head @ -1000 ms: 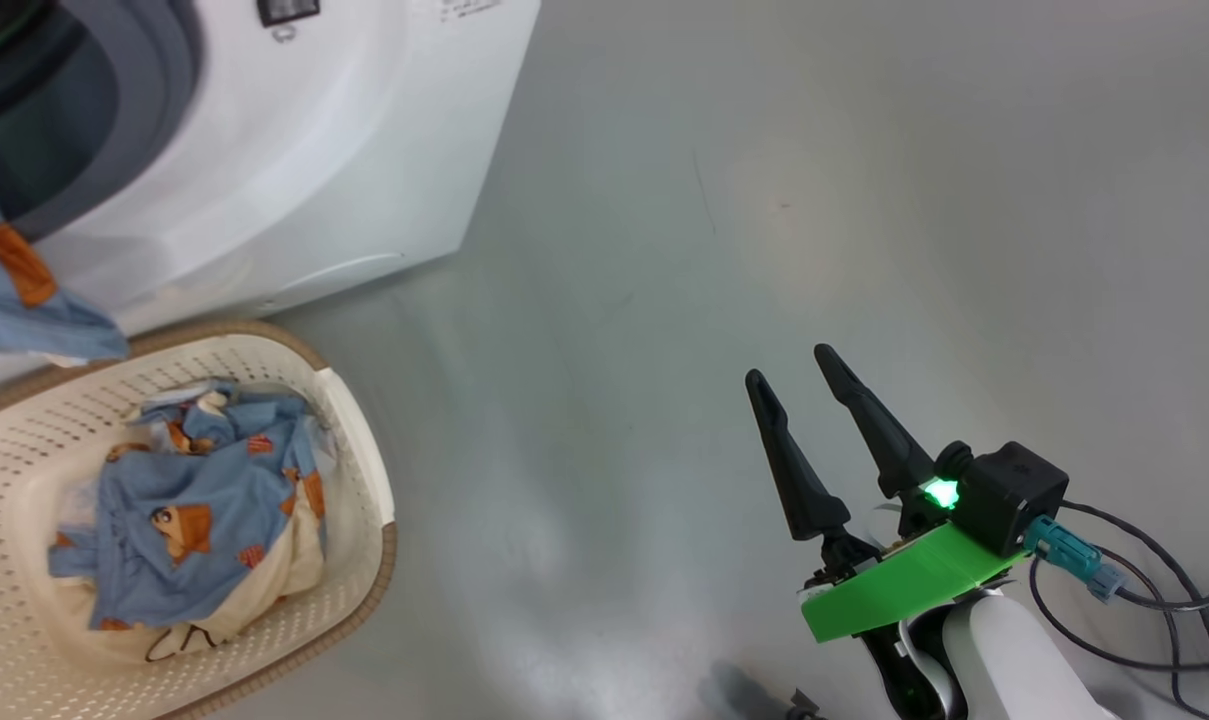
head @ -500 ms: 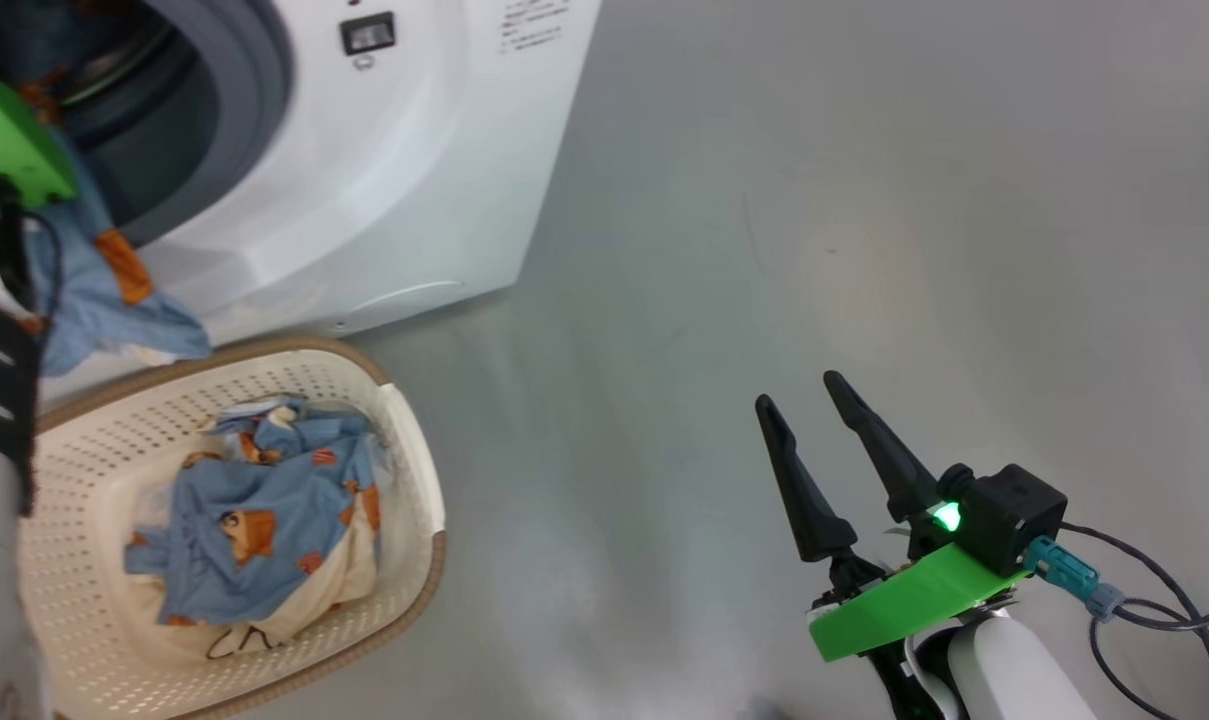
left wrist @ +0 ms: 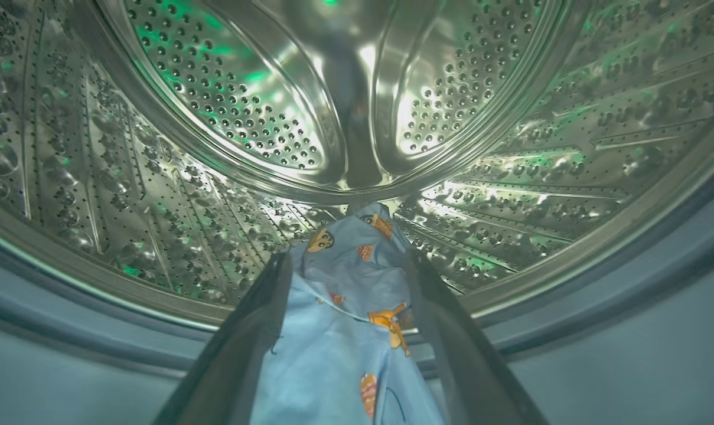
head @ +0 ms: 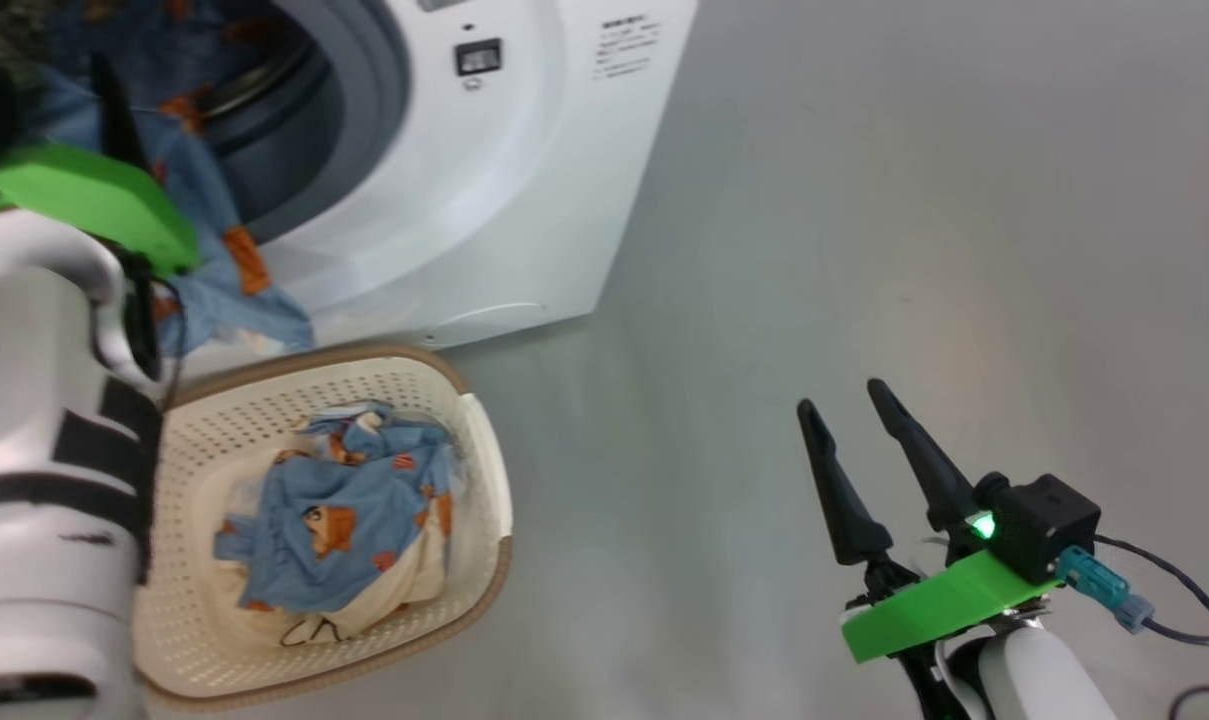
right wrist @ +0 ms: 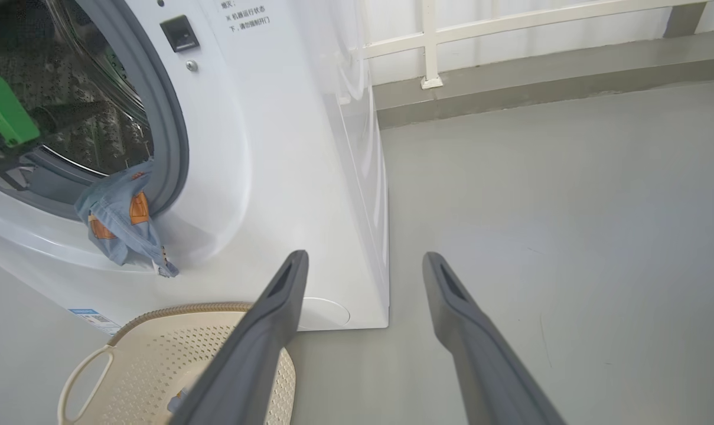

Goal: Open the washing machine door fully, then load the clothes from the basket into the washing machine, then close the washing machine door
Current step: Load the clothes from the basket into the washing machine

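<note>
The washing machine [head: 484,200] stands with its drum [left wrist: 357,88] open; the washing machine door is out of view. My left gripper [left wrist: 348,257] reaches into the drum, jaws wide apart, and a light blue bear-print cloth [left wrist: 345,307] lies loosely between the fingers. That cloth trails out over the grey gasket and hangs down the machine's front [head: 234,270] [right wrist: 120,218]. More of the clothes [head: 344,510], blue over cream-white, lie in the basket [head: 484,470] on the floor before the machine. My right gripper [head: 840,395] [right wrist: 364,255] hovers open over the floor, to the right.
My pale left forearm with its green plate [head: 94,195] covers the basket's left side. Grey floor [head: 814,200] spreads to the right of the machine. A white railing and a low kerb [right wrist: 510,77] run behind it. Cables [head: 1184,630] trail by my right wrist.
The head camera has swung left, so the machine and basket sit further right in the picture. My left arm has come into sight, reaching into the drum. The right gripper stays open.
</note>
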### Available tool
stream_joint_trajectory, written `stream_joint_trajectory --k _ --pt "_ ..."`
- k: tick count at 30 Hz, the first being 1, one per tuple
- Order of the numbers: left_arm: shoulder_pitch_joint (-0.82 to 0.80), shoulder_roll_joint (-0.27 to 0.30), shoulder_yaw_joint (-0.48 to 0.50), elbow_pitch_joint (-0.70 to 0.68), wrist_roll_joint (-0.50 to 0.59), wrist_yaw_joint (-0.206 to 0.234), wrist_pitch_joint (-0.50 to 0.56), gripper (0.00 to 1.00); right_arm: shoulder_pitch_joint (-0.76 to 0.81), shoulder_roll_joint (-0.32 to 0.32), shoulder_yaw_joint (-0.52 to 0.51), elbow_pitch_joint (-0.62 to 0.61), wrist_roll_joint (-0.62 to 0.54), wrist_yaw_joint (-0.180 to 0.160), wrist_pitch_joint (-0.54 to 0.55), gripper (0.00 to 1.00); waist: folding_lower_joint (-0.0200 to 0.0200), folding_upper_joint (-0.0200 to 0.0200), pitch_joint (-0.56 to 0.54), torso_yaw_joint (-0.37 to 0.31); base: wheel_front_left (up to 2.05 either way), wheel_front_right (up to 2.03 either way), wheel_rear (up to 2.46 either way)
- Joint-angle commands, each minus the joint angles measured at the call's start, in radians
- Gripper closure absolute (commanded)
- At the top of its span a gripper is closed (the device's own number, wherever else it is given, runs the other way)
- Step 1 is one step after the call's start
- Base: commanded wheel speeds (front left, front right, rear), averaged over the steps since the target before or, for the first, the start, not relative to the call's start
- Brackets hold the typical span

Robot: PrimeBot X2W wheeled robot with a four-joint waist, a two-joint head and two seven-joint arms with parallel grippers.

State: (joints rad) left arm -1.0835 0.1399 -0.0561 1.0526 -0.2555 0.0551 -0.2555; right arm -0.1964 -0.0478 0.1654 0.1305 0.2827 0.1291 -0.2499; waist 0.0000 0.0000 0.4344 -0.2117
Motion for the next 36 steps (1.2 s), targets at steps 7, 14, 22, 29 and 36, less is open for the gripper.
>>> stream_joint_trajectory --k 7,14,22,29,36 --pt "0.135 -0.012 0.006 -0.133 -0.005 -0.037 -0.006 0.00 0.041 -0.006 -0.017 -0.030 -0.026 0.002 -0.012 0.00 0.0000 0.0000 -0.052 0.082 0.00 0.00 0.00" --pt "0.298 -0.036 0.005 -0.276 -0.006 -0.047 -0.006 0.00 0.056 -0.017 -0.034 -0.041 -0.032 0.002 -0.012 0.00 0.0000 0.0000 -0.064 0.121 0.00 0.00 0.00" --pt "0.474 -0.052 0.001 -0.417 -0.012 -0.038 -0.006 0.00 0.065 -0.027 -0.041 -0.047 -0.034 0.002 -0.012 0.00 0.0000 0.0000 -0.066 0.146 0.00 0.00 0.00" --pt "0.621 -0.055 0.000 -0.542 -0.019 -0.029 -0.006 0.00 0.063 -0.032 -0.041 -0.048 -0.036 0.002 -0.012 0.00 0.0000 0.0000 -0.062 0.160 0.00 0.00 0.00" --pt "0.731 -0.056 -0.001 -0.631 -0.028 -0.013 -0.006 0.00 0.071 -0.040 -0.045 -0.045 -0.035 0.002 -0.012 0.00 0.0000 0.0000 -0.075 0.173 0.00 0.00 0.00"
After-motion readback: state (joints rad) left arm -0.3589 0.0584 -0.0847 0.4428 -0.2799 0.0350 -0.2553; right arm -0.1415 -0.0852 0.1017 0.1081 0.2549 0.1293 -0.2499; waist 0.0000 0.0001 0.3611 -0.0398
